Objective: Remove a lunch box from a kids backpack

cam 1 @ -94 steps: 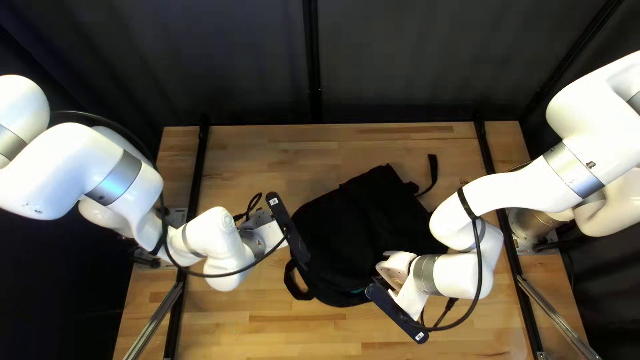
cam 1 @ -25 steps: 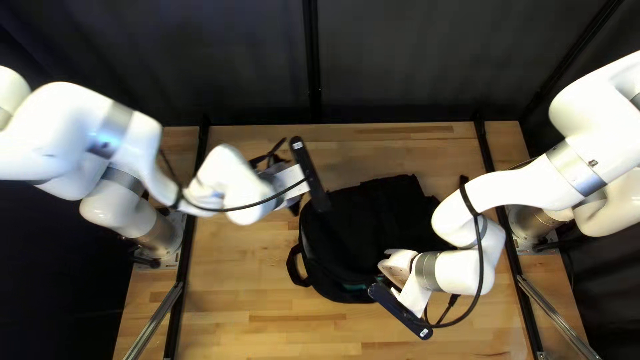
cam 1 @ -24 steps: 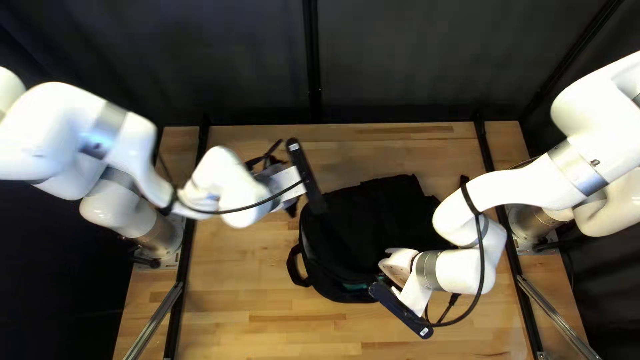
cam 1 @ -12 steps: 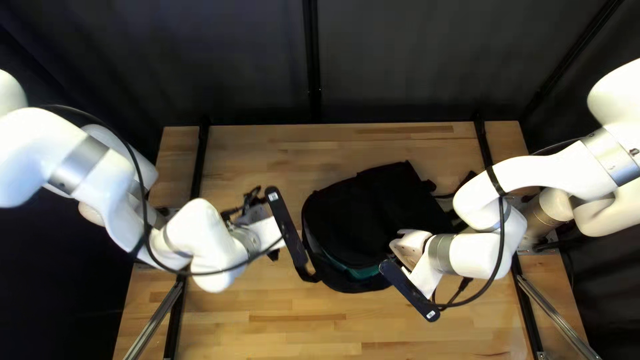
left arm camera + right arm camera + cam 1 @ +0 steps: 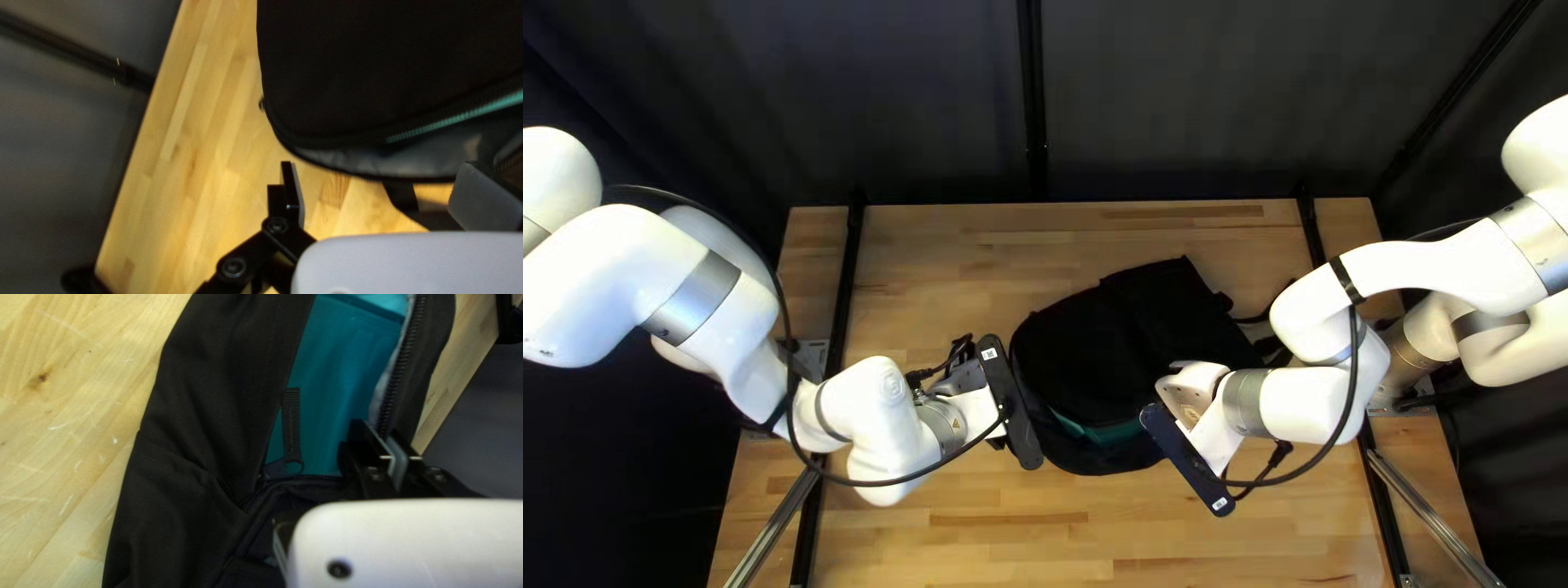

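At the left end of the black backpack is my left gripper, its tips hidden in the top left view. In the left wrist view my left gripper is open, fingers wide apart beside the backpack, a black strap between them. My right gripper is over the near side. In the right wrist view my right gripper is shut on the zippered edge of the backpack. Inside shows a teal surface; whether lunch box or lining I cannot tell.
Bare wooden tabletop lies in front of the backpack, and more behind it. Black rails run along the table's left side and right side. Cables loop from both arms.
My left gripper has come toward the near edge from farther back. My right gripper has moved away from the near edge; the backpack has shifted and shows more teal.
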{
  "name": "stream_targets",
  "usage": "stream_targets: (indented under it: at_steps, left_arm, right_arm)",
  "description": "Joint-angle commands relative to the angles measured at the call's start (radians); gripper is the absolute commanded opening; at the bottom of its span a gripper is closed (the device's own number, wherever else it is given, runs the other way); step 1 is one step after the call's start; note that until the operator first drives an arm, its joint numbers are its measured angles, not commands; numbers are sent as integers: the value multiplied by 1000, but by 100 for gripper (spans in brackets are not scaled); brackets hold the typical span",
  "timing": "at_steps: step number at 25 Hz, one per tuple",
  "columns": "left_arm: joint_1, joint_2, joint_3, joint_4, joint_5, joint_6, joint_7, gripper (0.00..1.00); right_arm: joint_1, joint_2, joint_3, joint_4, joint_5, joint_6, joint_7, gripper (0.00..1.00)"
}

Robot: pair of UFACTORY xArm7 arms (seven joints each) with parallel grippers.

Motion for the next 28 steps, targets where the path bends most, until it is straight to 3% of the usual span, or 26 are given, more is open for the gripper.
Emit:
stream_targets:
  at_steps: [1,9,18,28]
  left_arm:
    - [28,-18,25,-35,107,-58,-20,100]
    - [38,58,33,-21,223,-129,-117,100]
    - [34,79,29,-15,252,-146,-137,100]
    - [69,48,68,-31,290,-176,-101,100]
  right_arm:
    - [2,-16,1,-15,-4,-15,5,0]
    - [-5,-34,-8,-33,-16,-32,11,0]
    - [-11,-33,-4,-37,-35,-41,36,0]
    - [-7,-8,8,-10,-44,-29,28,0]
